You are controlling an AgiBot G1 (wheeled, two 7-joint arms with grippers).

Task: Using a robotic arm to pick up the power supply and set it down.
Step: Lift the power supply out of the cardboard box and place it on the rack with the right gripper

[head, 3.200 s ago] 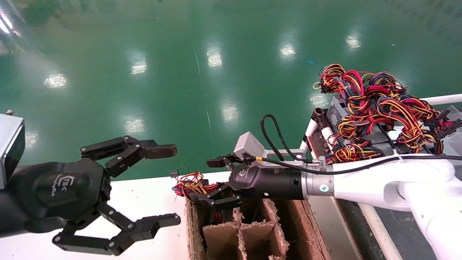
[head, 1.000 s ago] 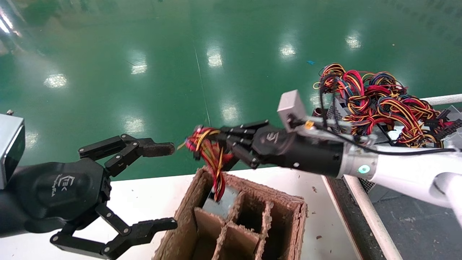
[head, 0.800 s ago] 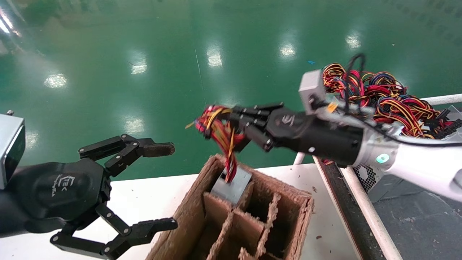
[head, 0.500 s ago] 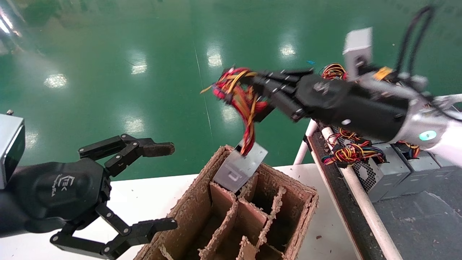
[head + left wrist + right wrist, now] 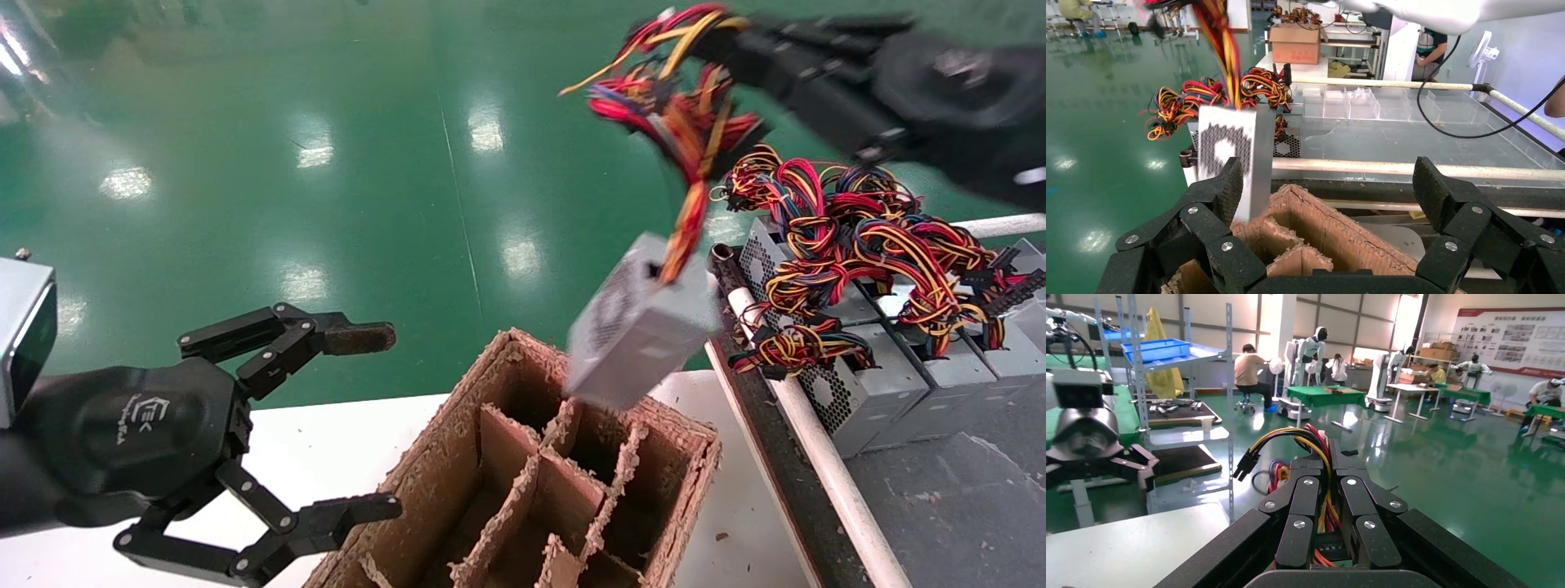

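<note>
The right gripper (image 5: 719, 57), clamped on the wire bundle (image 5: 678, 106), has hauled the power supply (image 5: 637, 327) clear of the cardboard box (image 5: 678, 490); it now dangles below the fingers, ready for carrying. The left gripper (image 5: 359, 425) hangs spread, idle.

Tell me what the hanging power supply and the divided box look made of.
Power supply: likely sheet metal, matte silver-grey, with a perforated vent. It hangs by its wires from the right gripper. Box: brown corrugated cardboard, with frayed, fuzzy edges.

A white bench (image 5: 327, 457) carries a brown divided cardboard box (image 5: 531, 482); grey units (image 5: 882, 384) with tangled wires sit on a dark rack (image 5: 940, 506) alongside.
</note>
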